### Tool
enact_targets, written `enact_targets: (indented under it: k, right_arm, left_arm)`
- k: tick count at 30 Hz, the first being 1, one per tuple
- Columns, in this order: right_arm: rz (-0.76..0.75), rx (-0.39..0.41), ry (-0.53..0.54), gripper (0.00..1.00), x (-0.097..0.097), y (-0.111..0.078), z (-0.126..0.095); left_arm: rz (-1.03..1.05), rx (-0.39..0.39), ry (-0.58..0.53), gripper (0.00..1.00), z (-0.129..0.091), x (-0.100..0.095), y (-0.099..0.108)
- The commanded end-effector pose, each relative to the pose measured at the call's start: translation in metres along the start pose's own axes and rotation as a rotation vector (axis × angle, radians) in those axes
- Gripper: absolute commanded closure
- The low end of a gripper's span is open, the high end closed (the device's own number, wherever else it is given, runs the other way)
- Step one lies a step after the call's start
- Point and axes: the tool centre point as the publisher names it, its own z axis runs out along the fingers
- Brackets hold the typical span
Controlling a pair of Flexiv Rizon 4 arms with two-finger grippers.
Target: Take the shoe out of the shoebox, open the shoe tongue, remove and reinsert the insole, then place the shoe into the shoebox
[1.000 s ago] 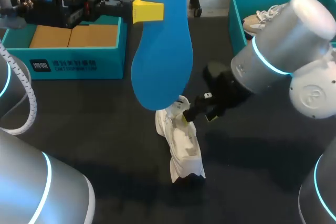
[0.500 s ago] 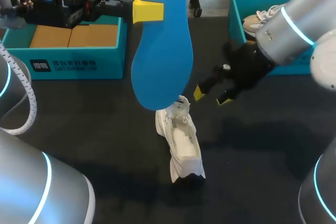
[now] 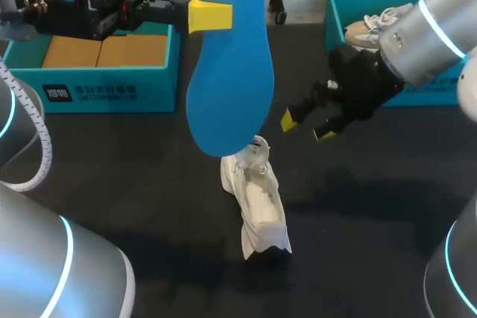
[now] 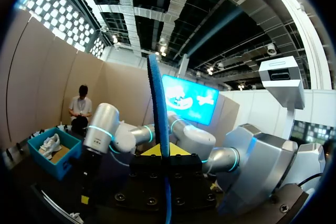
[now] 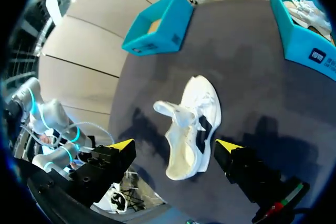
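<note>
The white shoe (image 3: 258,200) lies on the dark table, its tongue pulled up; in the right wrist view the shoe (image 5: 191,124) is below and ahead of the fingers. High above it hangs the blue insole (image 3: 228,72), with my left gripper (image 3: 209,16) shut on its upper part. In the left wrist view the insole (image 4: 157,108) shows edge-on, rising from that gripper (image 4: 164,153). My right gripper (image 3: 305,126) hovers open and empty, right of the shoe and above it, and in its own view this gripper (image 5: 175,148) straddles nothing.
A teal shoebox (image 3: 104,91) with cardboard inside stands at the back left, also seen as the box (image 5: 157,24) beyond the shoe. A second teal box (image 3: 334,27) at the back right holds another shoe (image 3: 369,26).
My right gripper has drawn back from the shoe's opening, up and to the right, staying open. The left arm and insole have not moved.
</note>
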Motion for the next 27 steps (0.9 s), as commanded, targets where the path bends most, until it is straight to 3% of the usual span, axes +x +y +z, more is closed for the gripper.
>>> enact_targets:
  k: [1,9,19,27]
  right_arm:
    - [0.02,-0.082,0.11,0.0,-0.005,-0.01,-0.015]
    - [-0.018,-0.116,0.2,0.0,0.01,-0.006,-0.033]
    - [-0.016,-0.084,0.337,0.0,0.019,0.0,-0.039]
    - [0.053,-0.04,0.383,0.0,0.021,0.002,-0.046]
  left_arm:
    - [0.0,-0.003,0.0,1.0,0.001,-0.001,-0.001]
    - [0.0,-0.003,0.0,1.0,0.001,-0.001,-0.001]
    - [0.0,-0.003,0.0,1.0,0.001,-0.001,-0.001]
    - [0.0,-0.003,0.0,1.0,0.001,-0.001,-0.001]
